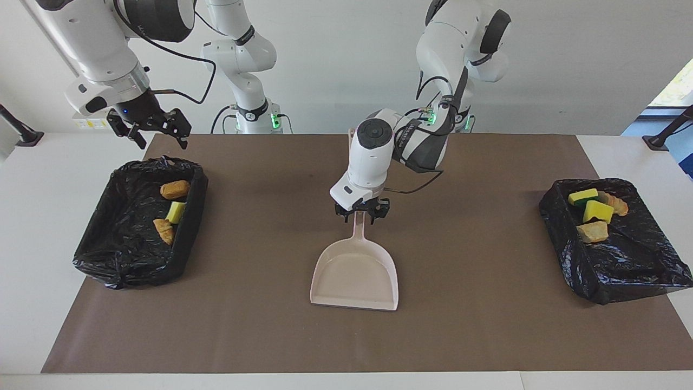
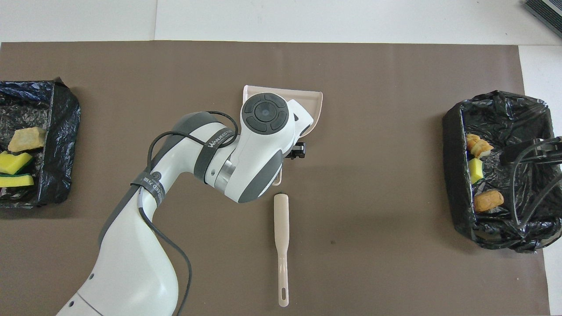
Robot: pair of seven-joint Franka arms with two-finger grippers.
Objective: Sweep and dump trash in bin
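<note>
All the trash I can see lies in two black-lined bins. The bin (image 1: 95, 254) at the right arm's end holds a brown roll (image 1: 175, 189), a yellow sponge chunk (image 1: 175, 212) and a striped piece (image 1: 163, 230). Several sponge chunks and orange pieces (image 1: 597, 212) lie in the bin (image 1: 639, 271) at the left arm's end. The pale pink dustpan (image 1: 354, 271) lies on the brown mat with nothing in it. My left gripper (image 1: 356, 213) is open, its fingers standing on either side of the dustpan's handle. My right gripper (image 1: 153, 129) hangs open over the table by its bin, holding nothing.
A pale brush (image 2: 281, 237) lies on the mat nearer to the robots than the dustpan, its bristles toward the pan. In the facing view the left arm hides most of it. The brown mat (image 1: 487, 325) covers the middle of the table.
</note>
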